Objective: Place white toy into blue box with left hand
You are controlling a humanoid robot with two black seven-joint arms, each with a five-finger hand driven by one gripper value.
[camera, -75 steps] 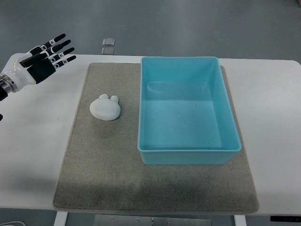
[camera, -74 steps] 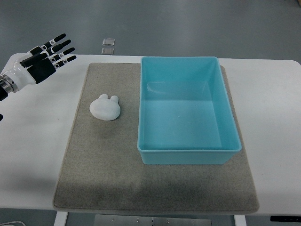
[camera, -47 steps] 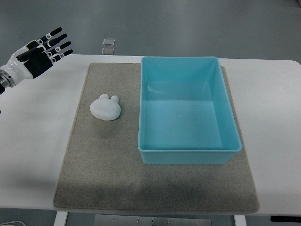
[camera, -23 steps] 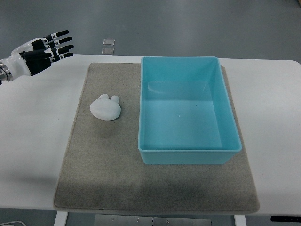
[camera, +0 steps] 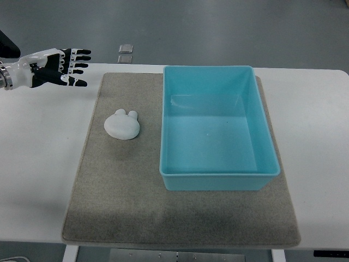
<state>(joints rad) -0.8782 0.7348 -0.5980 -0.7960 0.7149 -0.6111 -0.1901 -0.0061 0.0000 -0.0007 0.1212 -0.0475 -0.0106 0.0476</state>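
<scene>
1. My left hand [camera: 52,68] hovers over the tabletop's [camera: 38,164] far-left corner, fingers [camera: 76,66] spread, holding nothing.
2. White toy [camera: 122,125] lies flat on the grey mat [camera: 109,207], just left of the blue box [camera: 218,180], untouched.
3. Looks light, smooth, rounded, likely slippery. Best pinched across its wide body, not the small ears.

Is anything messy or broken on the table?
Nothing stands out. The white toy lies whole on the grey mat, apart from the blue box, which sits upright and empty. The left hand hovers open at the far left corner.
</scene>
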